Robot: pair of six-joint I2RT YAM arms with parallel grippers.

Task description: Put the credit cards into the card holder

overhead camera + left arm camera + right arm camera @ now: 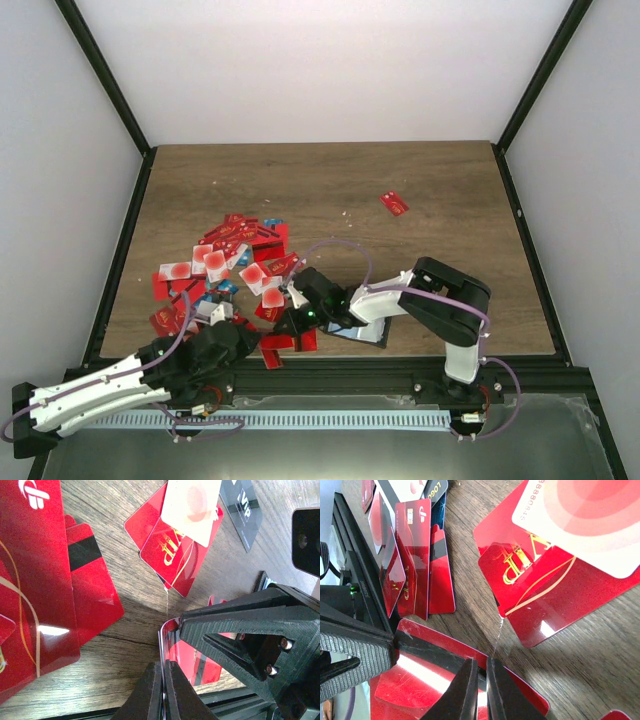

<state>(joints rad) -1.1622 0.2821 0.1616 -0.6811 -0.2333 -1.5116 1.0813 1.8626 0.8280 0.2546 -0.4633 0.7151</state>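
- The left gripper (162,672) has its two black fingers pressed together on the edge of a thin red plastic card with a dark stripe (176,650).
- The right gripper (480,670) pinches this same card at another edge, so the two grippers are just beside each other.
- Around them, the other credit cards (235,255) lie in a loose pile of red, white-patched and blue rectangles on the brown wooden table (330,180).
- One lone red card (394,203) lies well apart, to the far right.
- The black squarish card holder (362,333) lies near the front edge of the table, under the right arm's wrist and partly hidden.
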